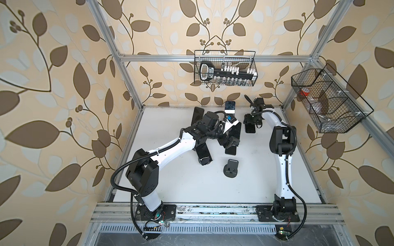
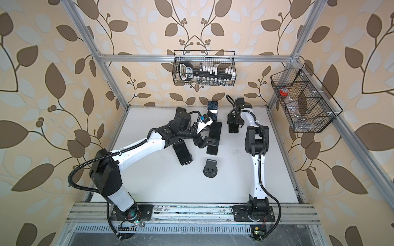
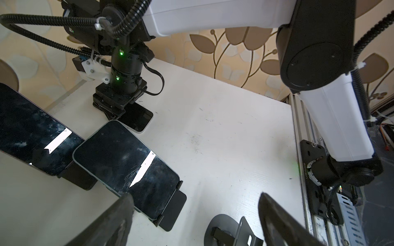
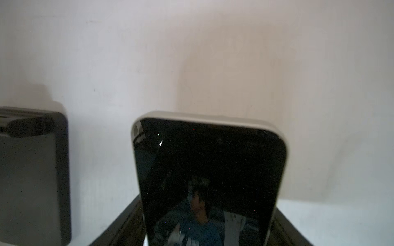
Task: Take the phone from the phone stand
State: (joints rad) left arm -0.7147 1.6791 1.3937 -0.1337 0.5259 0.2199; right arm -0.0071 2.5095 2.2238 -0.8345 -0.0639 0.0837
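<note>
White tabletop (image 1: 181,185), walled in by leaf wallpaper, carries several phones propped on stands. At the centre of the work, the middle phone (image 3: 128,166) leans in its stand (image 3: 172,209), its bottom edge caught by the lip, near an empty stand (image 1: 231,168). The left gripper (image 3: 195,196) hangs over that phone's lower end, jaws wide and holding nothing. One finger (image 3: 115,219) overlaps the phone's edge in the left wrist view, though I cannot tell whether it touches.

Farther back on the right, the right gripper (image 1: 251,124) is clamped on a second phone (image 4: 209,170), which runs out from between its fingers. No stand bears that one.

By my reading, the step in hand is setting the second phone down on the table. The next move calls for opening the right gripper to let go of that phone on the table.
</note>
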